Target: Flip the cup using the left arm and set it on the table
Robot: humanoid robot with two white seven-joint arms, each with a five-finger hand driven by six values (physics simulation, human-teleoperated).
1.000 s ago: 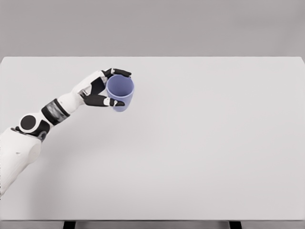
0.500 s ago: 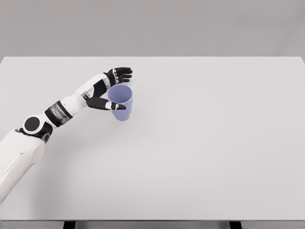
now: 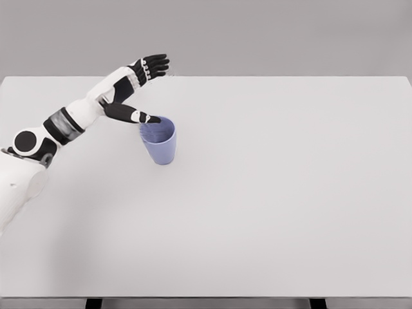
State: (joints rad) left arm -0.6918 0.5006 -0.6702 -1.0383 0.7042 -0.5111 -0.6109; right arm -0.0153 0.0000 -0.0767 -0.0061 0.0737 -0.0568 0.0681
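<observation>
Table (image 3: 270, 193): white, wide. Left hand (image 3: 138, 87): fingers spread, holding nothing, raised near the far edge; thumb tip at the cup's rim. Cup (image 3: 159, 143): blue, upright, mouth up, on table at hand's 5 o'clock.

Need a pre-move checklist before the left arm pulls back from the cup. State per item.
1. Cup upright, mouth up, on the table: ok.
2. Left hand open, fingers spread, holding nothing: ok.
3. Thumb clear of the cup rim: cannot tell, its tip overlaps the rim in the head view.
4. Fingers away from the cup: ok, they are raised toward the far edge.
5. Cup well inside the table edges: ok.
6. Right arm out of the way: ok, not in view.
</observation>
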